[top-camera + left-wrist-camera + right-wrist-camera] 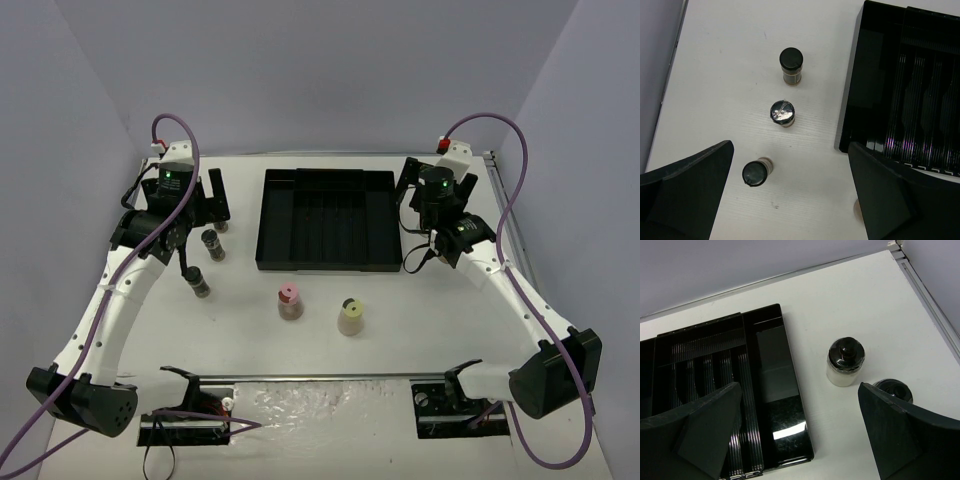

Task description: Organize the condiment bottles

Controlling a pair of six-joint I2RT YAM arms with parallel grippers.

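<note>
Ribbed tray (325,266) centre; left gripper (790,150) and right gripper (800,390) gape wide, empty; black-capped bottles (782,112) at its 9 o'clock, pink-capped bottle (290,300) and yellow-capped bottle (351,316) at 6, pale bottle (845,362) at 3; likely light, rigid, slick; pinch bodies below caps.

Half-hidden black-capped bottle (893,388) behind fingers (912,440)

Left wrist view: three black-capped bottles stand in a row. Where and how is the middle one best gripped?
Take the middle bottle by its cap, straight down from above: it stands upright. The far bottle and near bottle flank it along the row, so fingers should probably close across the row, on its free sides, one facing the tray. The open left gripper looks so aligned.
</note>
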